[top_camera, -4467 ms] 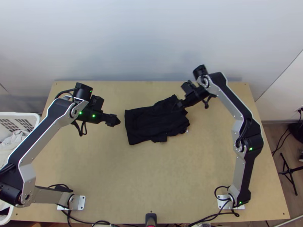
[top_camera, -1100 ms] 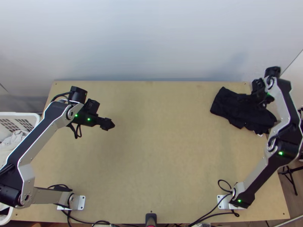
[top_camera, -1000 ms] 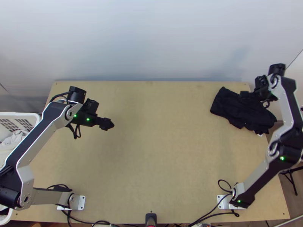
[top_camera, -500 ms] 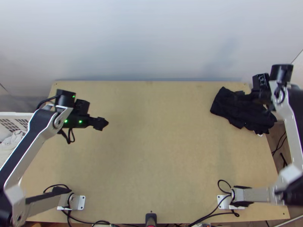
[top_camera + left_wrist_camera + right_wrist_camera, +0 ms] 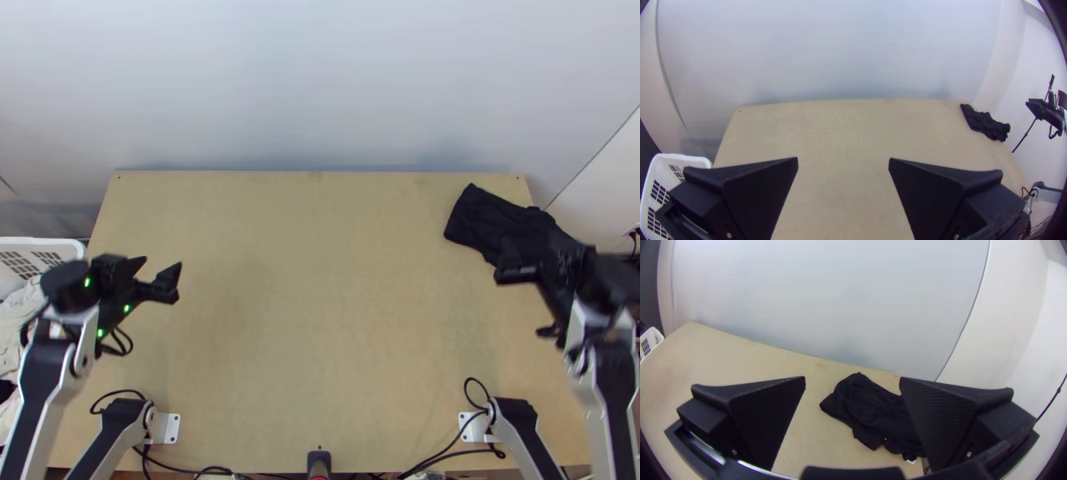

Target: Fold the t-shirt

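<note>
Taking the desk (image 5: pixel 320 352) as a clock face seen from the top view, with 12 at the wall (image 5: pixel 320 88), you have the black T-shirt (image 5: pixel 484 216) out at 2 o'clock, by the far corner. It lies as a compact, folded bundle, longer than it is wide, with one end fairly straight and the other more ragged and rumpled. In the right wrist view you can pick out a small white tag (image 5: pixel 908 460) at the ragged end, where one of the fingers covers part of the cloth. Your right hand (image 5: pixel 502 260) is between 2 and 3 o'clock, overlapping the shirt as the top view looks down; it is released, its fingers spread wide with bare desk and cloth seen past them, and it grasps nothing. Your left hand (image 5: pixel 163 262) is near 10 o'clock, well apart from the shirt, also released, with a broad gap between its fingers and nothing in its grip. Just off the desk's side, between 9 and 10 o'clock, you have a white slotted basket (image 5: pixel 48 242) with pale cloth (image 5: pixel 20 308) inside. The arms' bases are mounted close to the near edge, at about 8 and 4 o'clock, with black cables (image 5: pixel 436 460) running beside them.
</note>
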### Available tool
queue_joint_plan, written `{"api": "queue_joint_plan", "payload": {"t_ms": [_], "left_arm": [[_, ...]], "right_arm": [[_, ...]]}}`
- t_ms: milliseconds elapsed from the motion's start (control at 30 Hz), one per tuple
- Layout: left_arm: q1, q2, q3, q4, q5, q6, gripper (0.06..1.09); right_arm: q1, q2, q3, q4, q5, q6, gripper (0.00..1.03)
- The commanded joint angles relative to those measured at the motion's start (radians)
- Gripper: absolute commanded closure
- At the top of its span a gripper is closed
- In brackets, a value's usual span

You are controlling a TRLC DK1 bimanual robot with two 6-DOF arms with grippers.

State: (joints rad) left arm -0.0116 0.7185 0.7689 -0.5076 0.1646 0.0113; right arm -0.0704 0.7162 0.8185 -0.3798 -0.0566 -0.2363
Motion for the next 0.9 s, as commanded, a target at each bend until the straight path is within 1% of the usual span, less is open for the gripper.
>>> {"api": "queue_joint_plan", "payload": {"t_ms": [0,67,167,233,267,300,333,367,467,600,733,867], "left_arm": [[0.064,-0.245,-0.217,0.142,-0.013,0.061,0.10],[0.065,-0.312,-0.258,0.190,-0.013,0.044,0.10],[0.084,-0.419,-0.333,0.276,-0.013,-0.031,0.10],[0.096,-0.468,-0.367,0.314,-0.013,-0.057,0.10],[0.101,-0.481,-0.379,0.336,-0.013,-0.060,0.10],[0.107,-0.487,-0.392,0.354,-0.013,-0.060,0.10],[0.113,-0.488,-0.407,0.379,-0.011,-0.060,0.10],[0.116,-0.488,-0.425,0.403,-0.011,-0.059,0.10],[0.117,-0.501,-0.496,0.474,-0.008,-0.057,0.10],[0.136,-0.579,-0.588,0.569,-0.008,-0.066,0.09],[0.142,-0.717,-0.651,0.570,-0.008,-0.085,0.09],[0.168,-0.720,-0.665,0.572,-0.008,-0.085,0.10]], "right_arm": [[0.026,-0.310,-0.302,0.193,-0.002,-0.060,0.04],[0.034,-0.374,-0.355,0.243,-0.002,-0.078,0.04],[0.034,-0.436,-0.413,0.291,-0.002,-0.109,0.04],[0.034,-0.449,-0.433,0.294,0.000,-0.127,0.04],[0.027,-0.482,-0.441,0.295,0.000,-0.172,0.04],[-0.003,-0.552,-0.467,0.334,0.017,-0.163,0.04],[-0.026,-0.620,-0.522,0.463,0.017,-0.112,0.04],[-0.028,-0.661,-0.564,0.521,0.015,-0.121,0.04],[-0.009,-0.673,-0.604,0.479,0.014,-0.118,0.04],[-0.008,-0.716,-0.685,0.481,0.014,-0.075,0.04],[-0.011,-0.718,-0.742,0.478,0.014,-0.012,0.04],[-0.009,-0.719,-0.791,0.478,0.014,0.032,0.04]]}}
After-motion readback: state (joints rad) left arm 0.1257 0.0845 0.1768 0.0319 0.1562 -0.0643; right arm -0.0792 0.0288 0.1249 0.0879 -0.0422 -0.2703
